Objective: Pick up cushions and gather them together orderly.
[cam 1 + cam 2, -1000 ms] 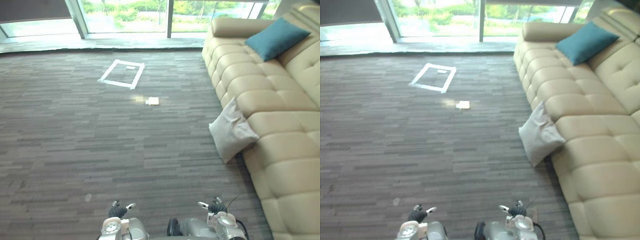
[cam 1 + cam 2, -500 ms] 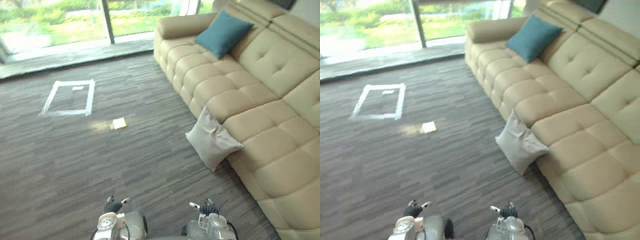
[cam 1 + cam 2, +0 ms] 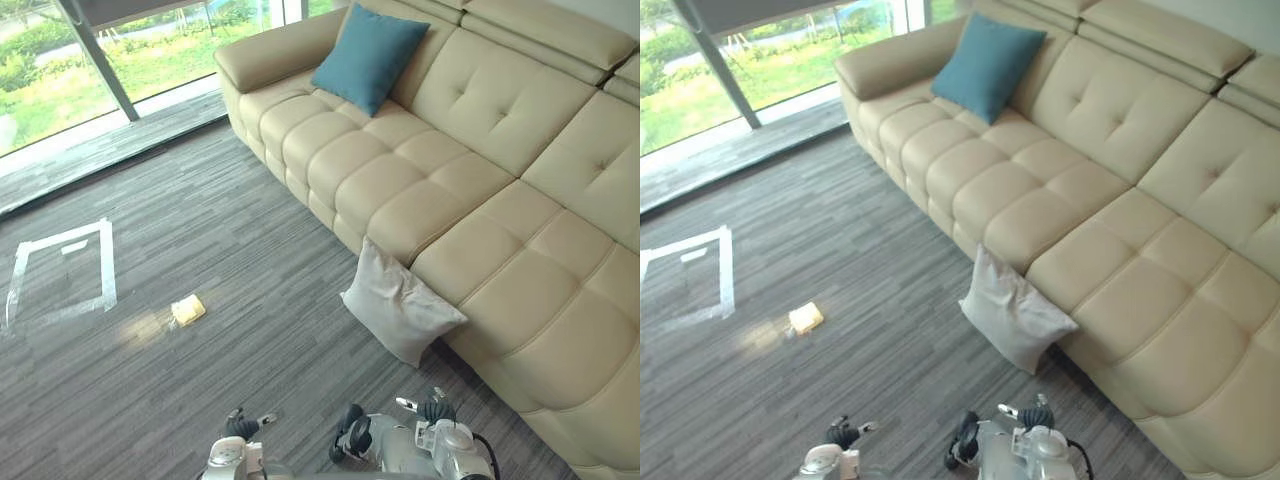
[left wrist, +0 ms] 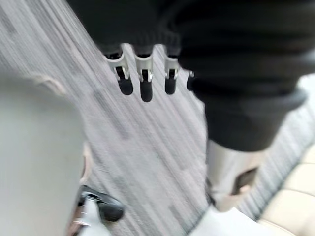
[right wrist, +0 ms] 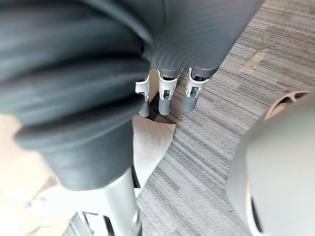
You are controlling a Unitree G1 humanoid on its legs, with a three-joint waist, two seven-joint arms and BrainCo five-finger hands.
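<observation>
A pale grey cushion stands on the carpet, leaning against the front of the cream sofa. A teal cushion leans on the sofa's backrest near the far armrest. My left hand and right hand hang low at the near edge of the eye views, well short of the grey cushion. Both are open and hold nothing. In the right wrist view the relaxed fingers hang above the grey cushion. The left wrist view has the fingers over bare carpet.
A white tape square marks the carpet at the far left. A small yellow object lies near it. Tall windows run along the far side. Grey carpet stretches between me and the sofa.
The whole picture has swung, so the camera has turned toward the sofa, which now spreads across more of the view. Both hands stay low and empty. The cushions have not moved.
</observation>
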